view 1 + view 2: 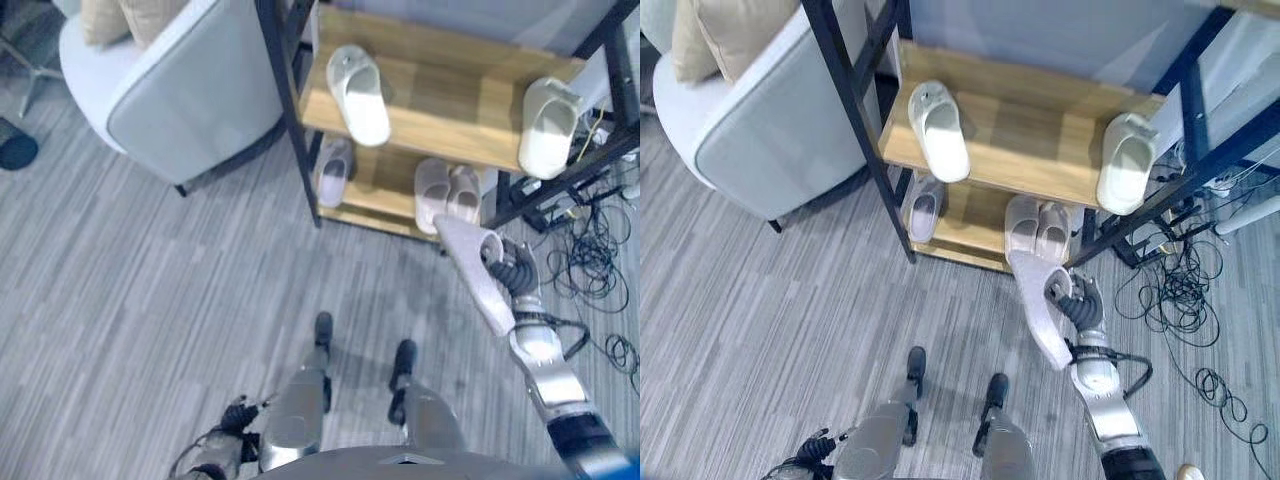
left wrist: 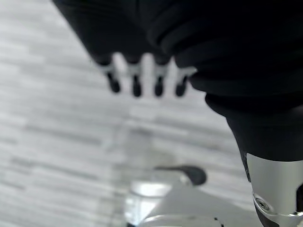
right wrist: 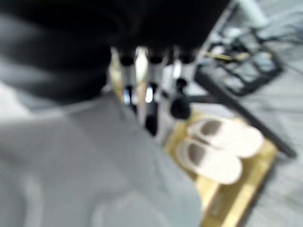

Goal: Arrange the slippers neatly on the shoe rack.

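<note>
Right hand (image 1: 1077, 300) at lower right of the right eye view, fingers curled round a pale grey slipper (image 1: 1035, 300), gripping it at the strap edge; the slipper hangs tilted, side edge facing the camera, toe end pointing up toward the shoe rack (image 1: 1040, 150), heel end down beside the wrist. The held slipper sits just in front of the rack's lower shelf, overlapping in view a pair of pinkish slippers (image 1: 1038, 228) that lie side by side on that lower shelf; the right wrist view shows the same pair (image 3: 222, 151) past the fingers with the grey slipper's sole (image 3: 94, 175) close against the hand. Another single slipper (image 1: 924, 208) lies on the lower shelf at its left end, near the rack's black post. On the upper wooden shelf, a white slipper (image 1: 937, 130) lies toward the left, and a second white slipper (image 1: 1124, 160) sits at the right edge, well apart from the first. Left hand (image 2: 142, 80) hangs low at lower left of the eye views, fingers straight and relaxed over grey plank floor (image 1: 150, 300), holding nothing. A grey armchair (image 1: 170, 90) stands upper left, just beside the rack.
</note>
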